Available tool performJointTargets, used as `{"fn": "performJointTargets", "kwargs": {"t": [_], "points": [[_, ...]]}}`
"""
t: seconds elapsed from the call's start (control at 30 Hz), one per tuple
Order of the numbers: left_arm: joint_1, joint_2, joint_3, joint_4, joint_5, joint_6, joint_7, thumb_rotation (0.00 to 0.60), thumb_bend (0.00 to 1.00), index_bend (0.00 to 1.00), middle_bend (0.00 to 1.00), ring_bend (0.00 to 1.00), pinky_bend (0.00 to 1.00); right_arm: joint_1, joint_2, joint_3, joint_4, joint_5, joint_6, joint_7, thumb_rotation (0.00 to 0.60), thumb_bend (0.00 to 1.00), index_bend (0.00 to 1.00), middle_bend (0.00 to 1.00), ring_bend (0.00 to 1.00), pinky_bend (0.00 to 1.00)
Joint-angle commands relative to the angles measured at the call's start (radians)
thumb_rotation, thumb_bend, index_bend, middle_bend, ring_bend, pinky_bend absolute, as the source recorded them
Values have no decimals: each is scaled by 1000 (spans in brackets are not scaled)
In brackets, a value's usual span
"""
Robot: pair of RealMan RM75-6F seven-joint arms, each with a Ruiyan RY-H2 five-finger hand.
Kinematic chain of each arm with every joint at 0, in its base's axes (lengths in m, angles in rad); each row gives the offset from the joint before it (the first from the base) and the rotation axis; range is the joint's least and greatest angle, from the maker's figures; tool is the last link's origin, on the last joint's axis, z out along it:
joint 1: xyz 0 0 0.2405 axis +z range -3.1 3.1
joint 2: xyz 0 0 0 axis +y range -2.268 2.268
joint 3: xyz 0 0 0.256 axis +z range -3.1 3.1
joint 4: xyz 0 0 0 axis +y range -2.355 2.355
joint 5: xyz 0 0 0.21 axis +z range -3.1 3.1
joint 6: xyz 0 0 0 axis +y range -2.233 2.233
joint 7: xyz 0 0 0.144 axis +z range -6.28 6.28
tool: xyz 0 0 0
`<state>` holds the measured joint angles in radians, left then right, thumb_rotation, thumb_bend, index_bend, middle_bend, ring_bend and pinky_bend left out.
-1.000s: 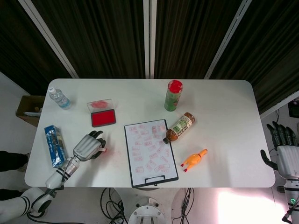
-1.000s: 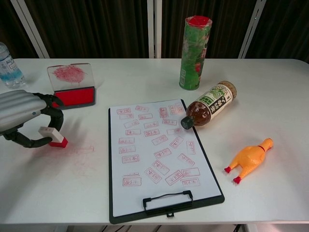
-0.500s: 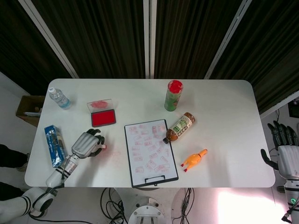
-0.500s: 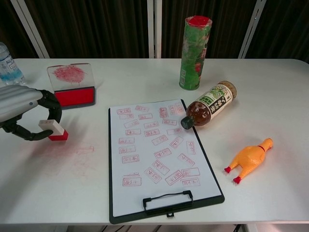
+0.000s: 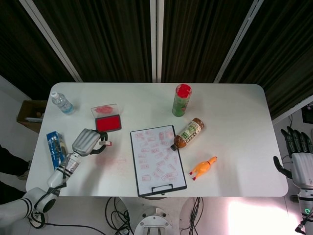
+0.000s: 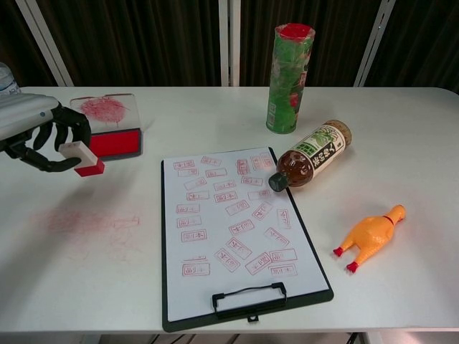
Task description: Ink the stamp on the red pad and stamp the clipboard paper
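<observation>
the white table [image 5: 234, 132] fills the middle of the head view, with faint red smears on it at lower left in the chest view. the clipboard [image 6: 240, 240] lies at the centre, its clip toward the bottom edge, and its paper [image 6: 229, 215] is covered in small red boxed stamp marks whose characters are too small to read. a tall green can with a red lid [image 6: 289, 68] stands at upper centre; its print is not legible. a brown bottle [image 6: 310, 155] lies on its side just right of the clipboard's top corner, cap touching the board, its green label unreadable. an orange rubber chicken [image 6: 369, 236] lies at right. the red ink pad [image 6: 111, 142] sits at upper left with its clear lid [image 6: 102, 110] smeared red behind it. a water bottle [image 5: 62, 103] and a blue carton [image 5: 56, 152] sit at far left in the head view.

the left hand [image 6: 39, 132] pinches the stamp [image 6: 82, 159], red end down, just left of the ink pad. the right hand [image 5: 298, 156] hangs off the table at lower right, fingers apart, holding nothing.
</observation>
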<state>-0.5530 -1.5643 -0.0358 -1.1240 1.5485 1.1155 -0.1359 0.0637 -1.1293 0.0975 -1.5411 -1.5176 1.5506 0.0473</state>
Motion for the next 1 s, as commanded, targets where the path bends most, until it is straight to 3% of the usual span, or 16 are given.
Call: {"fn": "performJointTargets", "kwargs": {"t": [0.03, 0.33, 0.53, 1.0], "points": [[-36, -21, -28, 60, -11, -26, -37, 600, 405, 631, 641, 610, 692, 0, 2, 1, -6, 2, 1, -4, 600, 273, 0, 0, 0, 0], [-153, -85, -103, 246, -102, -202, -91, 600, 404, 659, 662, 674, 728, -7, 13, 6, -34, 9, 12, -27, 600, 284, 0, 0, 0, 0], [-199, -120, -123, 304, -165, -319, -102, 600, 405, 661, 664, 682, 732, -12, 16, 8, -35, 16, 16, -22, 600, 287, 0, 0, 0, 0], [-227, -185, -129, 406, -227, -393, -67, 600, 413, 685, 686, 701, 741, -17, 17, 8, -27, 23, 14, -14, 600, 297, 0, 0, 0, 0]]}}
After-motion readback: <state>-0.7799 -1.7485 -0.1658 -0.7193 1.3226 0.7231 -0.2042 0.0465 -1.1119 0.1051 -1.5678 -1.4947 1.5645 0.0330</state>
